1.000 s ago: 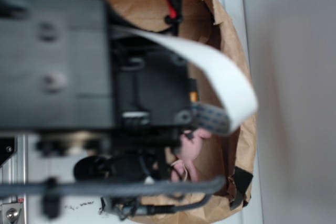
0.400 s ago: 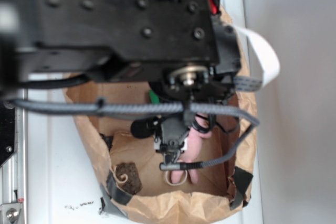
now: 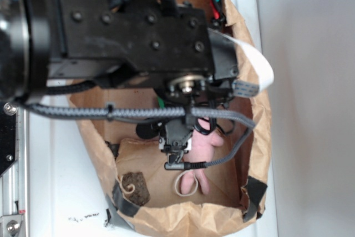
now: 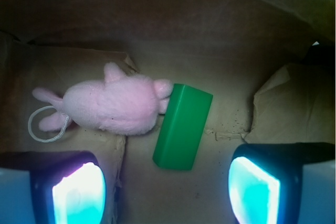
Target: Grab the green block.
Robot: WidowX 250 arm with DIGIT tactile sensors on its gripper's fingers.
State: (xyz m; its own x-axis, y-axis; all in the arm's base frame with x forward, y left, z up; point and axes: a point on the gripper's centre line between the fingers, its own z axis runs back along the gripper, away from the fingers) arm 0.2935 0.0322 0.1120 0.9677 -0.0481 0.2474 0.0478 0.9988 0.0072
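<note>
The green block [image 4: 182, 127] lies flat on the brown paper floor of a bag, its long side running away from me and slightly tilted. Its far left corner touches the pink plush toy [image 4: 113, 106], which lies to its left. My gripper [image 4: 167, 190] is open above the floor, with the glowing pads [image 4: 79, 192] wide apart and nothing between them. The block's near end sits just ahead of the gap, a little right of centre. In the exterior view my arm [image 3: 138, 31] covers most of the bag; only a green sliver [image 3: 161, 104] of the block and part of the plush [image 3: 201, 148] show.
The paper bag's walls [image 3: 256, 137] close in on all sides, with a folded flap [image 4: 283, 103] to the right of the block. A dark brown lump [image 3: 136, 187] lies at the bag's near left. A white string loop [image 4: 42, 129] hangs off the plush. Cables [image 3: 138, 114] cross the bag's opening.
The arm, which filled and blurred the exterior view a second ago, has swung over the bag. Since 0.4 s ago the wrist shifted slightly left and up in the picture.
</note>
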